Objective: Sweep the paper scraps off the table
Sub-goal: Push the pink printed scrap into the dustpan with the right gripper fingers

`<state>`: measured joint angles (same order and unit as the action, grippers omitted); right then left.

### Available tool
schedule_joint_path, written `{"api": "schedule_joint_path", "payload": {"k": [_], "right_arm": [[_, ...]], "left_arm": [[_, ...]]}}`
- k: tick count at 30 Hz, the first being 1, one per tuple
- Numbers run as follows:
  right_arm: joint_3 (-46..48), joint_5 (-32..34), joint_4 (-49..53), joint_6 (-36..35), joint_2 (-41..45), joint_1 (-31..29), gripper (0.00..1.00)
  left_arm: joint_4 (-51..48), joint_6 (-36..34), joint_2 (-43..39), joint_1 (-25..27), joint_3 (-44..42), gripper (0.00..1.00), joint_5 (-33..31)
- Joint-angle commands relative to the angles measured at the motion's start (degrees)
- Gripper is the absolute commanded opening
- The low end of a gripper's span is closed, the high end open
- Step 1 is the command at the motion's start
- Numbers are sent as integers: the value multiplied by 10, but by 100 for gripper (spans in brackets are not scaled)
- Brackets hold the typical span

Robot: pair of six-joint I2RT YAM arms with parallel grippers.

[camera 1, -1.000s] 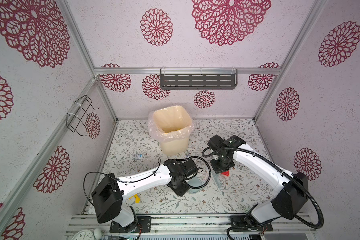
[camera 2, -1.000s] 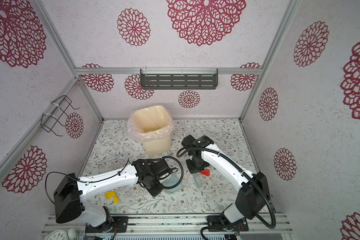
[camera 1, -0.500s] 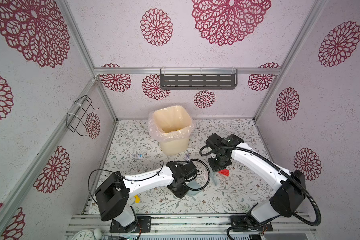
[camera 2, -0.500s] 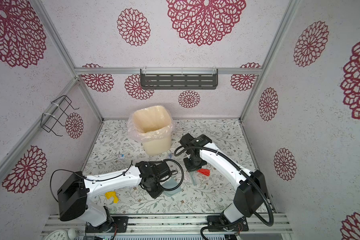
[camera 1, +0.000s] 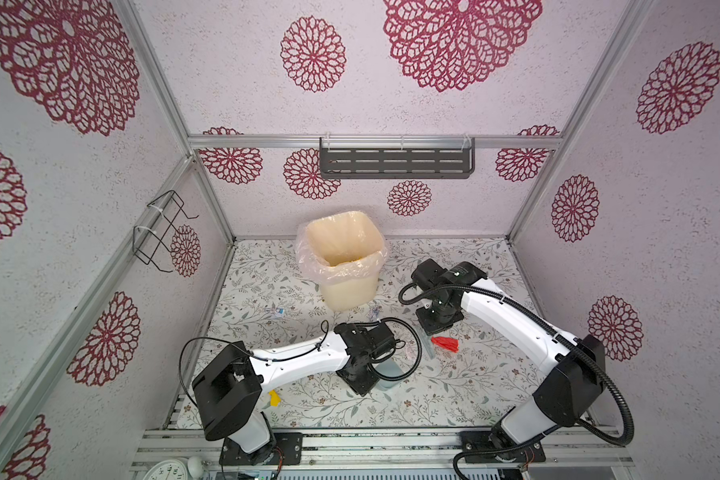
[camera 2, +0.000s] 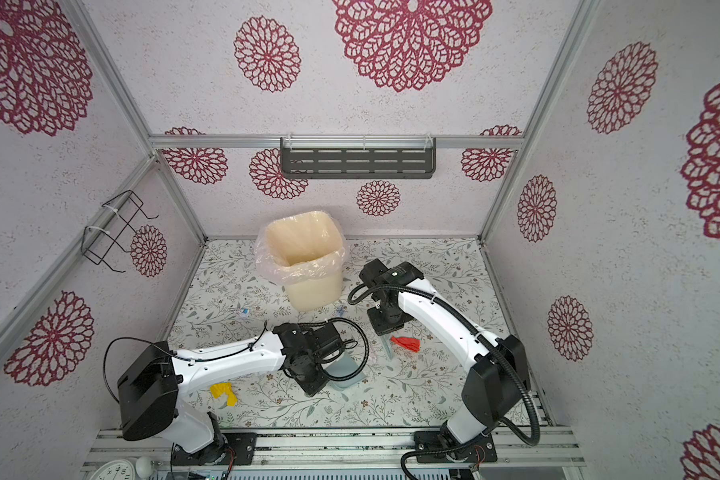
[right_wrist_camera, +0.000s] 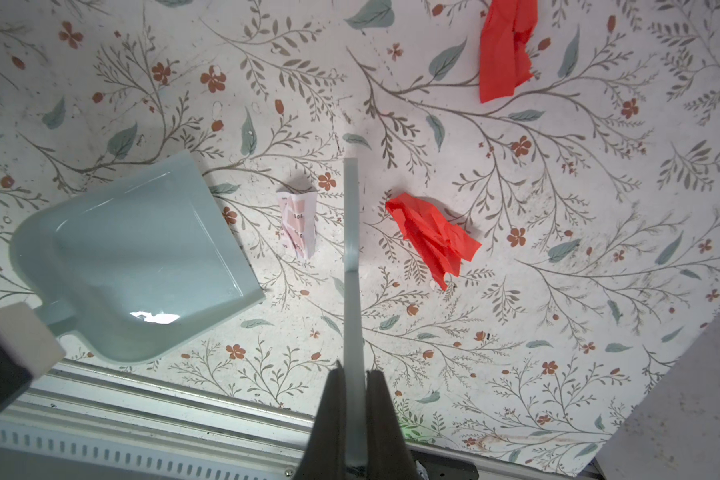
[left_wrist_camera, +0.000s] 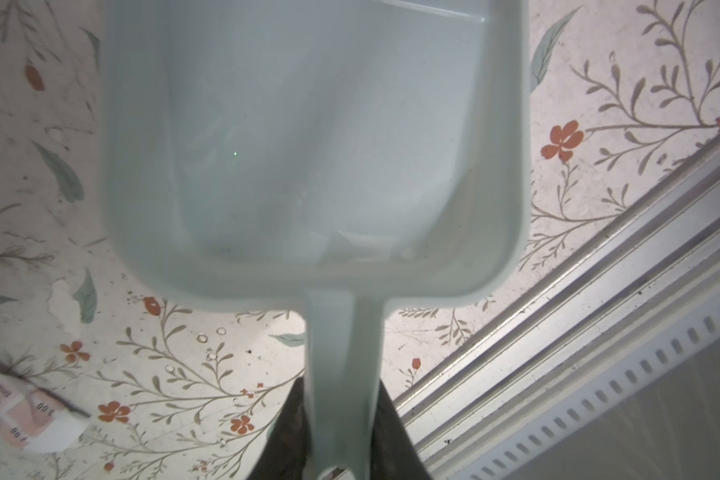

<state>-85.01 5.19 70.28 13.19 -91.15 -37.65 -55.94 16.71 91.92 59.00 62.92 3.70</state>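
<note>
My left gripper (left_wrist_camera: pixel 341 401) is shut on the handle of the pale blue dustpan (left_wrist_camera: pixel 308 145), which rests on the table (camera 1: pixel 466 386) near the front middle in both top views (camera 2: pixel 345 370). My right gripper (right_wrist_camera: pixel 353 376) is shut on the hand brush (right_wrist_camera: pixel 352 249), seen edge-on as a thin pale bar. A whitish-pink paper scrap (right_wrist_camera: pixel 298 222) lies between the brush and the dustpan's mouth (right_wrist_camera: pixel 229 232). One red scrap (right_wrist_camera: pixel 431 237) lies just past the brush's other side, another red one (right_wrist_camera: pixel 506 50) farther off. A yellow scrap (camera 2: pixel 223 392) lies by the left arm's base.
A cream bin (camera 1: pixel 344 257) lined with a clear bag stands at the back middle. Tiny paper bits lie left of it (camera 1: pixel 279 311) and just in front of it (camera 1: pixel 375 309). The metal rail (camera 1: pixel 391 436) edges the table's front. Lilac walls close three sides.
The left arm has dipped a little with the dustpan. The right arm has edged slightly toward the back with the brush. Both grips are unchanged, and the scraps have not moved.
</note>
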Motion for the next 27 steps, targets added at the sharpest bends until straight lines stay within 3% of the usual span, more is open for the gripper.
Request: {"api": "schedule_joint_path", "payload": {"k": [1, 17, 27], "right_arm": [[-12, 12, 6, -13, -3, 1, 0], [12, -64, -10, 12, 4, -48, 0], [-54, -161, 24, 46, 23, -94, 0]], "left_arm": [[19, -13, 9, 1, -1, 0, -11], [34, -21, 29, -6, -6, 0, 9], [36, -18, 27, -6, -10, 0, 1]]}}
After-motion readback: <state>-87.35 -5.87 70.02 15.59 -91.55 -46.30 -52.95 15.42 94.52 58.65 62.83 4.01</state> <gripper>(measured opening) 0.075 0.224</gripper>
